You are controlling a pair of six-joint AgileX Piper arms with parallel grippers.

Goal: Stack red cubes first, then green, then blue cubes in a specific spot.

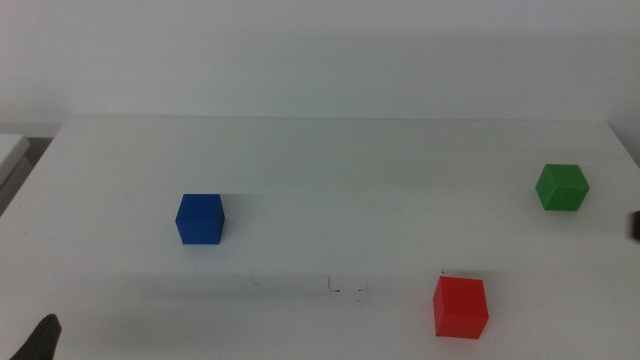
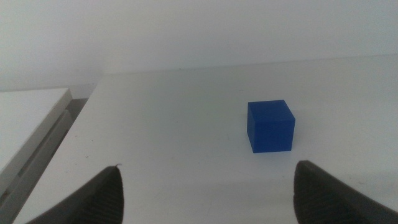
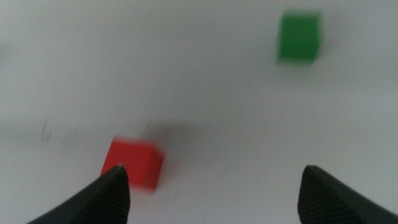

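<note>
The red cube (image 1: 460,307) sits on the white table near the front right, and the right wrist view shows this red cube (image 3: 134,163) blurred. At the far right rests the green cube (image 1: 561,187), also in the right wrist view (image 3: 299,37). The blue cube (image 1: 200,219) stands left of centre. Tiny black specks (image 1: 345,290) mark the spot between the blue and red cubes. My left gripper (image 2: 208,167) is open and empty, short of the blue cube (image 2: 269,126). My right gripper (image 3: 212,168) is open and empty, high above the table.
A white slab (image 1: 12,150) lies off the table's left edge, also seen as the slab (image 2: 31,124) in the left wrist view. The table's far edge (image 1: 330,120) meets a plain white wall. Only dark tips of the arms show at the middle view's left bottom corner and right edge.
</note>
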